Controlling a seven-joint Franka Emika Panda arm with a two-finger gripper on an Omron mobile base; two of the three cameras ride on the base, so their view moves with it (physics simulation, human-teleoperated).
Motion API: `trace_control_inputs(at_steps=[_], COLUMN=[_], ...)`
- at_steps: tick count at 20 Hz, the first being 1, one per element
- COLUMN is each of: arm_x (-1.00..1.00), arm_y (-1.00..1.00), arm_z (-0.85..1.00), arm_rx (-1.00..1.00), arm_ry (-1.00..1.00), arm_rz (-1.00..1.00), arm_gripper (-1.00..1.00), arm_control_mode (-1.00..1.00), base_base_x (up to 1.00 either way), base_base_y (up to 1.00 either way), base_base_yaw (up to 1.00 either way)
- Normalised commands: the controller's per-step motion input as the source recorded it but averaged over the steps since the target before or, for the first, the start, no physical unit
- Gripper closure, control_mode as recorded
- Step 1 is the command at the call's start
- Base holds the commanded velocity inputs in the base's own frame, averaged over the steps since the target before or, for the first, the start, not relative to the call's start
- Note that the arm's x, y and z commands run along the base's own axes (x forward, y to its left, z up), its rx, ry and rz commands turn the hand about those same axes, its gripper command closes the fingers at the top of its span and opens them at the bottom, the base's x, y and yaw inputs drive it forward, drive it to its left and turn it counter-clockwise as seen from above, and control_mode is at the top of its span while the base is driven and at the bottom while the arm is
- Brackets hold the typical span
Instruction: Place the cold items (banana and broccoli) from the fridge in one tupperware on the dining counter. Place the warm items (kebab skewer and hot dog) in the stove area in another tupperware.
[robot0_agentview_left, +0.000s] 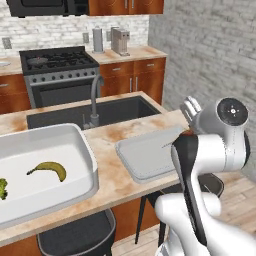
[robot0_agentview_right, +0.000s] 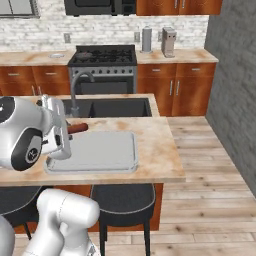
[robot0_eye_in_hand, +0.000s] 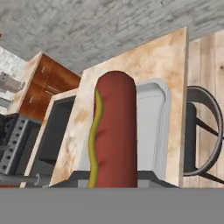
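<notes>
1. While hovering over the grey tray (robot0_agentview_right: 95, 152), gripper (robot0_agentview_right: 64, 131) clamped on hot dog (robot0_eye_in_hand: 114, 131); red-brown sausage w/ yellow mustard stripe, pointing along the fingers in hand view, tip poking out past the fingers at (robot0_agentview_right: 77, 128) in right base view.
2. Hot dog held above tray's sink-side edge, not touching tray floor as far as can be told.
3. Tray sits on dining counter (robot0_agentview_right: 157, 150), btwn sink (robot0_agentview_left: 100, 112) and counter's front edge; bare stone strip all round it, widest toward the brick-wall end.
4. White tub (robot0_agentview_left: 75, 145) just beside the tray in left base view, narrow gap btwn rims; banana (robot0_agentview_left: 50, 170) on tub floor, broccoli (robot0_agentview_left: 2, 189) at picture's left border, apart from banana.
5. Faucet (robot0_agentview_left: 94, 100) upright at sink rim, near both containers' back corners.
6. Stove (robot0_agentview_right: 102, 57) well apart across the aisle; open wood floor (robot0_agentview_right: 210, 175) past counter end.
7. Stools (robot0_agentview_right: 122, 200) tucked under counter's front overhang.
</notes>
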Motion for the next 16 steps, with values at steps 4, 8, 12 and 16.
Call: trace_control_inputs(at_steps=[4, 8, 12, 16], arm_x=[1.0, 0.81, 0.53, 0.33], arm_y=[0.0, 0.0, 0.0, 0.0], arm_z=[-0.06, -0.54, -0.58, -0.61], arm_rx=[0.2, 0.17, 0.03, 0.0], arm_ry=[0.95, 0.73, 0.36, 0.18], arm_rz=[0.0, 0.0, 0.0, 0.0], arm_gripper=[1.0, 1.0, 1.0, 1.0], arm_control_mode=[-1.0, -1.0, -1.0, -1.0], base_base_x=[0.0, 0.0, 0.0, 0.0], base_base_y=[0.0, 0.0, 0.0, 0.0], base_base_yaw=[0.0, 0.0, 0.0, 0.0])
